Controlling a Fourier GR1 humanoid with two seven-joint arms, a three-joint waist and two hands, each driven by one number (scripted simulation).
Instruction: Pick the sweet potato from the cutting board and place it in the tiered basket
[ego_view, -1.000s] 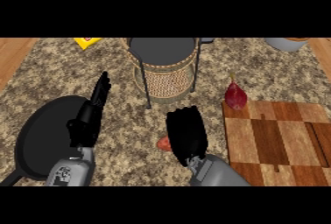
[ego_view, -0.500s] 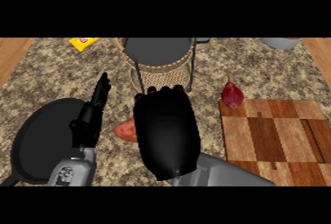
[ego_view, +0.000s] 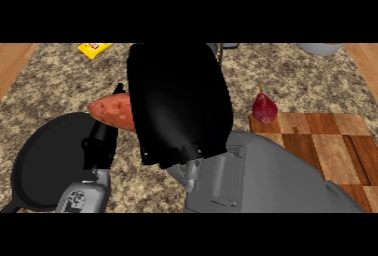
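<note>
Raised close under the camera, the robot's right hand (ego_view: 177, 105) now fills the middle of the head view, far larger than half a second ago, its black back turned upward and its grey forearm (ego_view: 258, 175) spreading across the lower right. From this side the fingers are hidden, so whether they are curled round anything cannot be told. The sweet potato (ego_view: 112, 111) shows only as an orange-pink bulge with faint darker streaks, poking out from the left edge of that hand and touching it; it sits higher in the view than a moment ago and looks bigger, its far end hidden behind the hand. It is well clear of the cutting board (ego_view: 317, 145), whose brown wooden blocks lie to the right of the hand on the speckled counter (ego_view: 66, 80). The tiered basket, plain to see half a second ago above the hand, is now almost wholly covered by it. A dark red vegetable (ego_view: 264, 107) stands at the board's far-left corner, where it stood before. Left of the sweet potato, the left hand (ego_view: 103, 137) rests with straight fingers pointing up, unchanged, over the rim of a round black pan (ego_view: 44, 160). A yellow packet (ego_view: 94, 48) lies at the counter's top left, and a grey bowl (ego_view: 321, 48) shows at the top right, beyond the board.
</note>
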